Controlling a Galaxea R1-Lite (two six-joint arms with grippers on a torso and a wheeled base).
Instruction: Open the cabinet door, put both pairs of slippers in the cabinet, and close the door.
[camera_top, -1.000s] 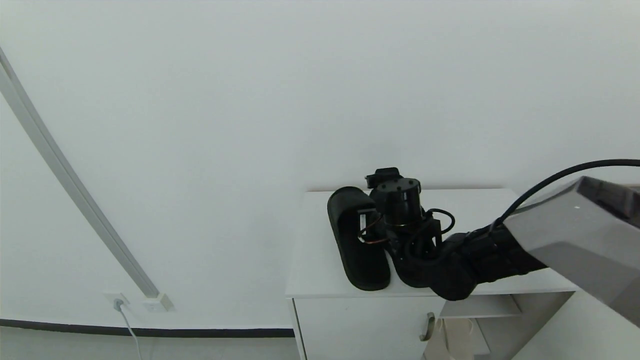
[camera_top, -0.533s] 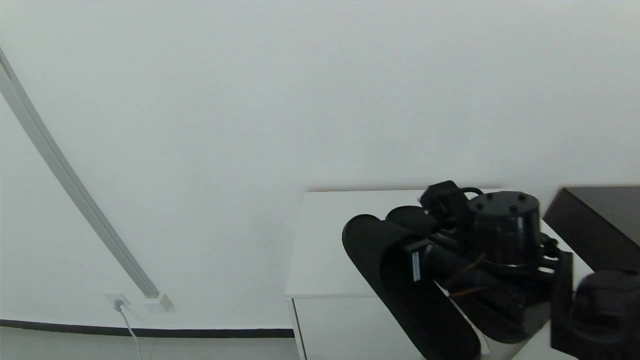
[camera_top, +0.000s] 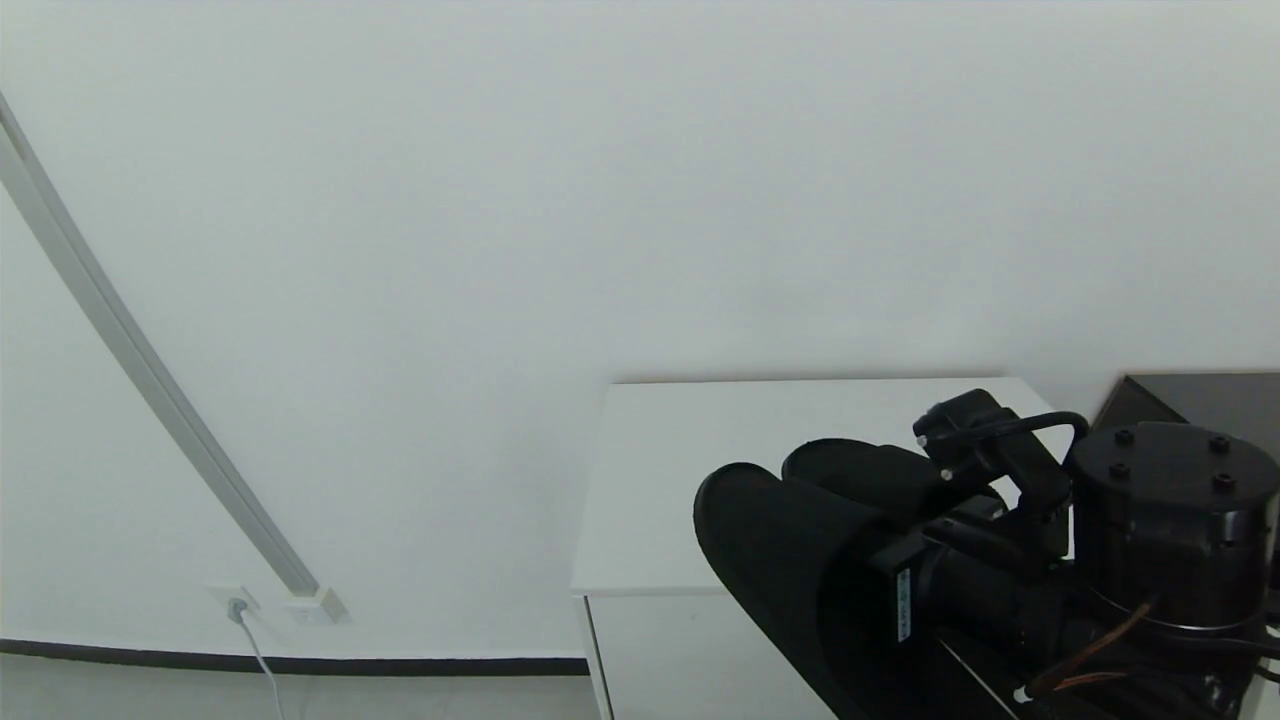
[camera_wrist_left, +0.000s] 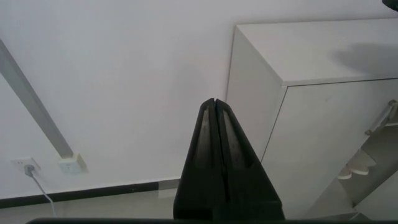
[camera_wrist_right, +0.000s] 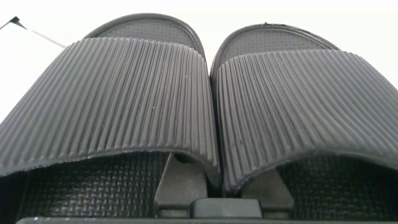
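Wall strip (camera_top: 150, 365): at your far left, a pale strip runs slantwise down the wall and ends near the floor.
Socket (camera_top: 232, 603): it sits just beside the strip's lower end, with a plug in it and a cable hanging down.
Left pincer (camera_wrist_left: 215, 104): clenched on nothing, with both fingers pressed flat together. You see it held out in the air, well apart from the cabinet, pointing toward the wall beside the cabinet's left side.
Cabinet (camera_top: 680, 480): white, and it stands against the wall right of centre.
Door handle (camera_wrist_left: 380, 118): a metal bar at the far edge of the front panel. Shelves show just past it, but you cannot tell from here how the door stands.
Pair of slippers (camera_top: 790, 540): black with ribbed straps, side by side and touching. They are held up in front of the cabinet top's right front part, toes pointing away from you and tilted up.
Right pincer (camera_wrist_right: 219, 185): grasping the pair of slippers, with one finger under each strap, nipping the two inner edges together.
Dark top (camera_top: 1200, 395): a dark flat surface at your far right, just beside the cabinet.
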